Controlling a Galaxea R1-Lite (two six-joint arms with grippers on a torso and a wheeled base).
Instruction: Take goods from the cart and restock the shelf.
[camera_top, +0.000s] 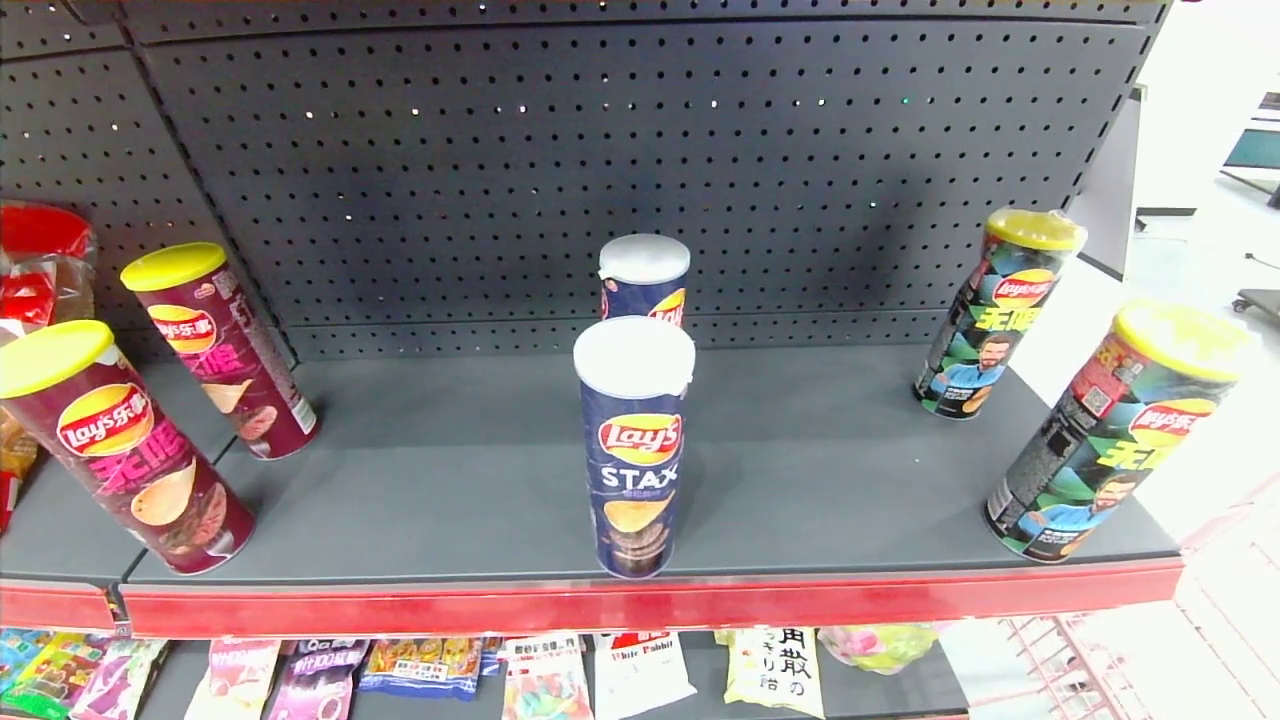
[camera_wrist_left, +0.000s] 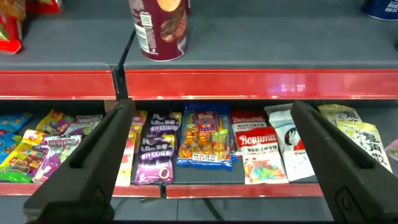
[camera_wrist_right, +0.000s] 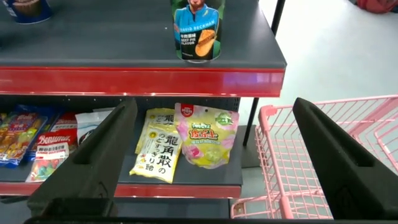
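Observation:
Six chip cans stand on the grey shelf (camera_top: 800, 470): two maroon ones (camera_top: 130, 450) (camera_top: 225, 350) at the left, two blue ones (camera_top: 635, 445) (camera_top: 645, 280) in the middle, and two black-and-green ones (camera_top: 1000, 315) (camera_top: 1120, 435) at the right. My left gripper (camera_wrist_left: 211, 106) is open and holds nothing; it faces the lower shelf below the front maroon can (camera_wrist_left: 158, 28). My right gripper (camera_wrist_right: 216, 102) is open too, below the front black-and-green can (camera_wrist_right: 198, 28), with the pink cart (camera_wrist_right: 329, 162) beside it.
Candy bags (camera_top: 545, 680) lie in a row on the lower shelf, among them a yellow bag (camera_wrist_right: 158, 149) and a green one (camera_wrist_right: 205, 134). The shelf has a red front lip (camera_top: 640, 605) and a pegboard back (camera_top: 600, 170). The cart's wire rim (camera_top: 1075, 665) sits at lower right.

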